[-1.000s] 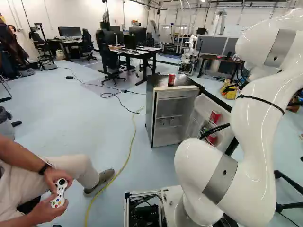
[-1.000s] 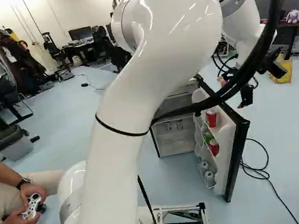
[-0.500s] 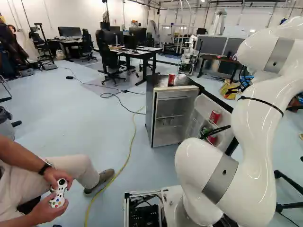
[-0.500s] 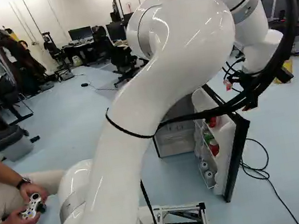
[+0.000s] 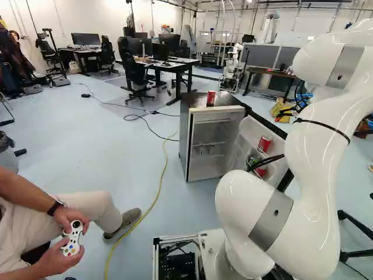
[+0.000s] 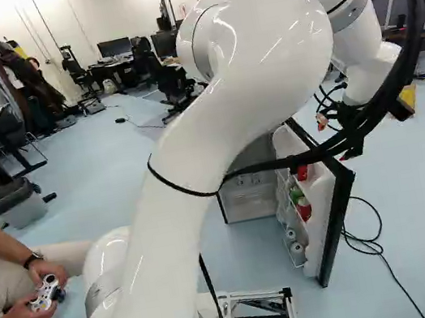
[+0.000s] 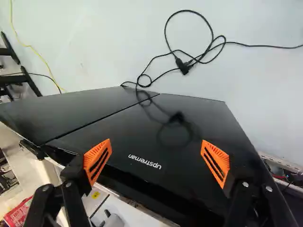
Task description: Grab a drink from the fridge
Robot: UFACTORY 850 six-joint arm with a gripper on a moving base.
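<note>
Pale blue, smooth floor (image 5: 70,140) spreads under desks (image 5: 178,66) and wheeled chairs (image 5: 134,76), with plain white walls behind. The arm (image 6: 264,76) climbs from its joint at the foot of the right base view in thick, rounded, glossy white segments ringed with grey bands, leans across toward the right, then bends down at the wrist. Black cables (image 6: 369,111) sag in a loop alongside it. The gripper (image 6: 336,137) hangs near the open fridge door (image 6: 336,219); in the wrist view its ribbed orange pads (image 7: 97,161) stand wide apart, with nothing gripped, over the door's flat, shiny black outer face, which mirrors a coiled black cord (image 7: 183,66) on the floor. The boxy fridge (image 5: 185,134) has dark sides and a pale interior with thin shelves. Red cylindrical cans (image 5: 264,144) sit in the door's white moulded racks beside something green (image 6: 295,194), and another red can (image 5: 210,98) stands upright on the fridge's dark top.
</note>
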